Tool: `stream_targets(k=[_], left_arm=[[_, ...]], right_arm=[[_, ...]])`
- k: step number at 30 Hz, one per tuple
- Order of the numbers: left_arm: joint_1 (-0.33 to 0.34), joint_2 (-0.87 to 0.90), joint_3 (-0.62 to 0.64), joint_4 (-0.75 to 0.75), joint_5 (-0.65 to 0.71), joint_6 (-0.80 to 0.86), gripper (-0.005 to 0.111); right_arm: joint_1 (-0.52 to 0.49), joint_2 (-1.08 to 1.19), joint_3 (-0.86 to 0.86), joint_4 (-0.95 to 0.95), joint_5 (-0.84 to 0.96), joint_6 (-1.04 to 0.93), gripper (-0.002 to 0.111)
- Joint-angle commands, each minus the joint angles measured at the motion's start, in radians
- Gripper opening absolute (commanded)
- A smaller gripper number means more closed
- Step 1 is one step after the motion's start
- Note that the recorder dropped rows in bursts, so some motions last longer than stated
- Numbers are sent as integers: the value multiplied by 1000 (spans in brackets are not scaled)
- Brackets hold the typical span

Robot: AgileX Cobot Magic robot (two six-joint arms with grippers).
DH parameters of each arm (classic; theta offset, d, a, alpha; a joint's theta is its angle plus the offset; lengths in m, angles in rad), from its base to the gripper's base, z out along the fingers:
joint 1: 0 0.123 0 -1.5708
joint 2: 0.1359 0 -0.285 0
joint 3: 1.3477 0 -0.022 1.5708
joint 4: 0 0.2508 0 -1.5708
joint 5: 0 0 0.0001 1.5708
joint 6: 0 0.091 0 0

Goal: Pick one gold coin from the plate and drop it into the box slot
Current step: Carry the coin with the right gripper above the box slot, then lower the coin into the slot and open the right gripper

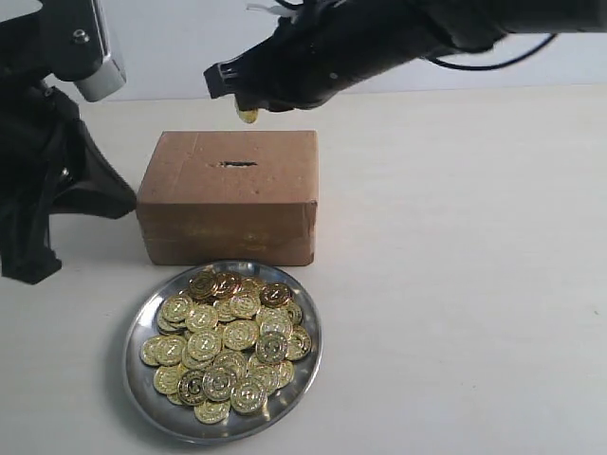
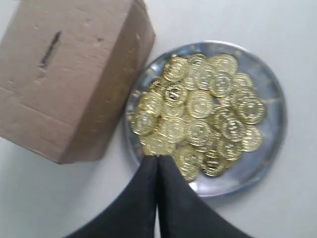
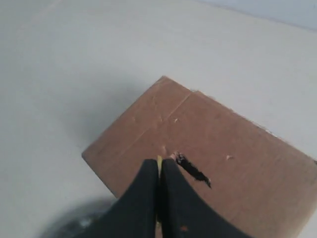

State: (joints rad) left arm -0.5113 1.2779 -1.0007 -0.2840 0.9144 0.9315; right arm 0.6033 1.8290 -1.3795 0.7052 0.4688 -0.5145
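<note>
1. At the upper middle of the frame the right black claw (image 1: 248, 106) hangs clamped on one gold coin (image 1: 248, 116); the coin shows just above the far edge of the brown rectangular cardboard box (image 1: 228, 204), behind its short dark slot (image 1: 237, 164).
2. At the lower middle, the round shiny silver metal plate (image 1: 137, 384) lies just before the box, bearing a heap of gold coins (image 1: 228, 341).
3. The left black claw (image 2: 157, 162) is pressed together over the plate's rim.

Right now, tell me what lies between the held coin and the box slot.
Nothing: the exterior view shows only air between the gold coin in the right pincer and the box slot.
</note>
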Motion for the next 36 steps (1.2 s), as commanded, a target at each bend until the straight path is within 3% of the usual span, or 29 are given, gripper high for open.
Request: stream_targets(k=[1,5,7,17,36], left_arm=[[2,-34,2,-20,161,-105,0],[2,-49,16,-27,204,-122,0],[2,-49,46,-33,197,-122,0],[2,-49,84,-33,149,-120,0],[2,-49,84,-33,143,-120,0]], right_arm=[[1,196,-369,-513,354,270,0],[1,325,-643,-543,510,120,0],[1,371,-695,-522,519,74,0],[1,445,-695,-384,527,-316,0],[1,471,-695,-345,577,-400,0]])
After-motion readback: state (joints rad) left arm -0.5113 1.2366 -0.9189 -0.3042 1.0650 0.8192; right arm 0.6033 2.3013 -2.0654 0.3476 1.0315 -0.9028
